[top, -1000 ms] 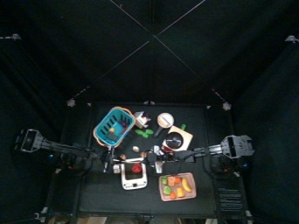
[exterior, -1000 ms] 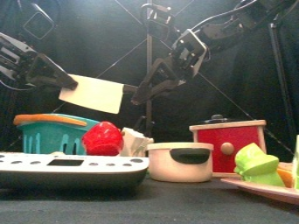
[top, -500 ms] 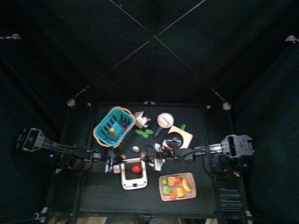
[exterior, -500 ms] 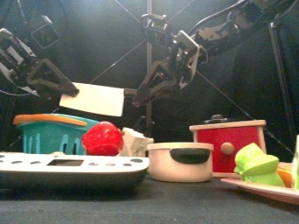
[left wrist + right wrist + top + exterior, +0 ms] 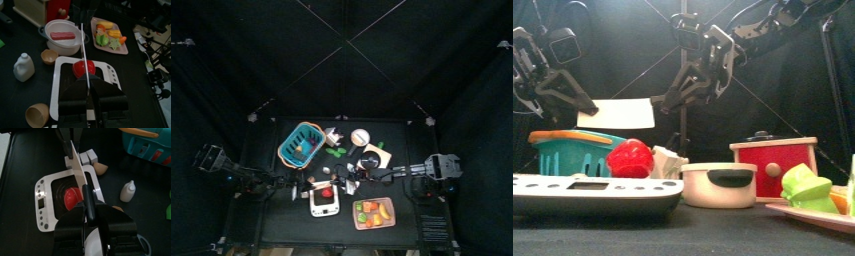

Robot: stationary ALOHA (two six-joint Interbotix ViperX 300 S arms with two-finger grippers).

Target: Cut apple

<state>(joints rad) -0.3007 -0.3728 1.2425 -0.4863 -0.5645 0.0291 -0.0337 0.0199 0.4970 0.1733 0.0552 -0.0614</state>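
Apple (image 5: 84,67) sits on the flat white scale (image 5: 67,75) at the table's front, small and red, with nothing touching it. My left gripper (image 5: 85,50) hangs above it, jaws clamped on a thin blade seen edge-on in my wrist view and as a pale flat sheet (image 5: 620,113) from the front. My right gripper (image 5: 77,165) is closed on the black handle of the same knife above the apple (image 5: 72,197). Beside the scale stand a white pot (image 5: 64,39), a small white bottle (image 5: 23,66) and a tray of toy foods (image 5: 110,37).
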